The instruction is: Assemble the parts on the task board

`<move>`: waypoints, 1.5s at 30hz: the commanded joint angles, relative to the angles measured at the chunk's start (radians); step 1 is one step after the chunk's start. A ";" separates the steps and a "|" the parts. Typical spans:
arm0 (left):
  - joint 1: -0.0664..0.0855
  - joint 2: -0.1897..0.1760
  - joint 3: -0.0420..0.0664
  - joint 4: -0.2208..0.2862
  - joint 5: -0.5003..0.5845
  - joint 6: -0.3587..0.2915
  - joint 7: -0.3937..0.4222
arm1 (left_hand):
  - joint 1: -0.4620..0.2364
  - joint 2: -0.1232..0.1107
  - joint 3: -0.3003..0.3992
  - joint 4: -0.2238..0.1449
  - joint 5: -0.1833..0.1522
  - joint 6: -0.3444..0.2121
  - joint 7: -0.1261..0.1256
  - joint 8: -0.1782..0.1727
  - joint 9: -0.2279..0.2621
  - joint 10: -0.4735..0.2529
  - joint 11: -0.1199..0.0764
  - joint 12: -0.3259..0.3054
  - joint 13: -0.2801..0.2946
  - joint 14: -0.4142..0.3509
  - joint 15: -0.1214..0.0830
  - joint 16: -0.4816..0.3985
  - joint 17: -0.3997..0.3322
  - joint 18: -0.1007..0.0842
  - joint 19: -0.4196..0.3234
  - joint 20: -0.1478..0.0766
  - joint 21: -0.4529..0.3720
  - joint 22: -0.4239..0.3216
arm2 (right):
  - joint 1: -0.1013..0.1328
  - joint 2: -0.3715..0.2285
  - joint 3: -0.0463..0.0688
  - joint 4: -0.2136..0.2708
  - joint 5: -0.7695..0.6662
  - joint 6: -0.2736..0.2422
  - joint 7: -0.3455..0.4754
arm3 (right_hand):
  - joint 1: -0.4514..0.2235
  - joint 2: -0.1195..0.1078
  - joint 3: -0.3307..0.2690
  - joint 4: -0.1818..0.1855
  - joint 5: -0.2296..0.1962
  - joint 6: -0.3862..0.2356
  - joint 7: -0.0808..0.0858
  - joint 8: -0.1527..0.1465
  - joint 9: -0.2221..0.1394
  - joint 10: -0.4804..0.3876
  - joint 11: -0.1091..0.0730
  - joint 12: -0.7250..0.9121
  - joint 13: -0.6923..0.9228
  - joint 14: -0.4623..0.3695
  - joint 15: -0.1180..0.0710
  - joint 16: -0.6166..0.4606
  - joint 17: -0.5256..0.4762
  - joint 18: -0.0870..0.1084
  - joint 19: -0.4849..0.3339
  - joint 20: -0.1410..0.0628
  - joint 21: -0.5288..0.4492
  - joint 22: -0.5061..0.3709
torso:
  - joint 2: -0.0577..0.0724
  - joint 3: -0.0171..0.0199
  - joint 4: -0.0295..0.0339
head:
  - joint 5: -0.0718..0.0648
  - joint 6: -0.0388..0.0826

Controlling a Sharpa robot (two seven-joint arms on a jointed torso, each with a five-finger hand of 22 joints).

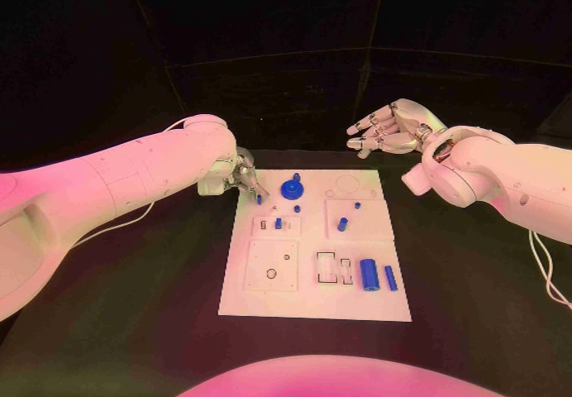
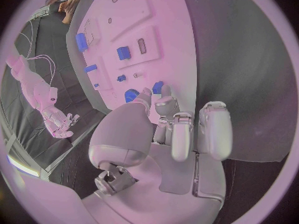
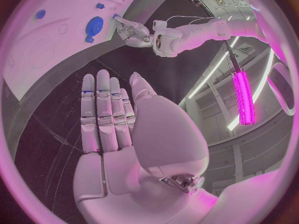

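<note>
Left hand point(image 1: 242, 177) at task board point(image 1: 316, 308) far-left corner, fingertips around small blue peg point(image 1: 259, 198) — likely for insertion. Right hand point(image 1: 388, 128) beyond board — fingers spread, holding nothing, out of way.

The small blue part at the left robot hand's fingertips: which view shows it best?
The head view: the small blue part shows at the left robot hand, by the task board edge. The left wrist view shows it half hidden behind fingertips. The right wrist view shows it tiny.
</note>
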 commanded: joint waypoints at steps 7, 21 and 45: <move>0.001 0.001 0.000 0.001 0.004 0.008 -0.003 | 0.047 0.020 0.018 -0.032 -0.006 0.009 -0.001 -0.007 -0.007 -0.002 0.001 0.005 -0.004 0.106 0.004 0.003 0.263 0.008 0.015 0.006 -0.001 0.019 | 0.002 0.002 0.001 0.000 -0.001 0.006 0.010 | -0.001 0.002 0.004 0.004 0.006 -0.004 0.003 -0.007 -0.001 -0.009 0.001 -0.004 -0.001 -0.008 0.000 -0.003 -0.002 0.011 -0.002 0.007 -0.005 -0.001 | 0.000 -0.0002 0.0005 | -0.001 -0.003; 0.001 -0.005 0.000 0.008 0.044 -0.026 0.024 | 0.158 0.040 0.348 -0.209 -0.004 -0.010 0.005 -0.020 -0.032 -0.010 0.000 -0.021 -0.029 0.106 0.007 0.003 0.263 0.010 0.011 0.005 -0.010 0.012 | 0.002 0.003 0.001 0.000 -0.001 0.008 0.009 | 0.001 0.003 0.005 0.003 0.007 -0.005 0.003 -0.007 -0.001 -0.009 0.001 -0.004 -0.002 -0.008 0.000 -0.004 -0.001 0.011 -0.002 0.007 -0.007 -0.002 | 0.000 -0.0002 0.0003 | -0.001 -0.005; -0.002 -0.225 -0.001 0.342 0.145 -0.254 0.018 | -0.002 -0.056 0.645 -0.266 -0.001 -0.013 -0.005 0.056 -0.005 0.010 -0.004 -0.014 -0.037 0.106 0.002 0.003 0.263 0.012 0.011 0.004 -0.019 0.010 | 0.002 -0.001 0.001 -0.002 -0.001 0.010 0.007 | 0.001 0.003 0.005 0.003 0.007 -0.005 0.003 -0.007 -0.001 -0.009 0.001 -0.004 -0.002 -0.008 0.000 -0.004 -0.001 0.011 -0.002 0.007 -0.007 -0.002 | -0.003 0.0028 0.0058 | 0.009 0.000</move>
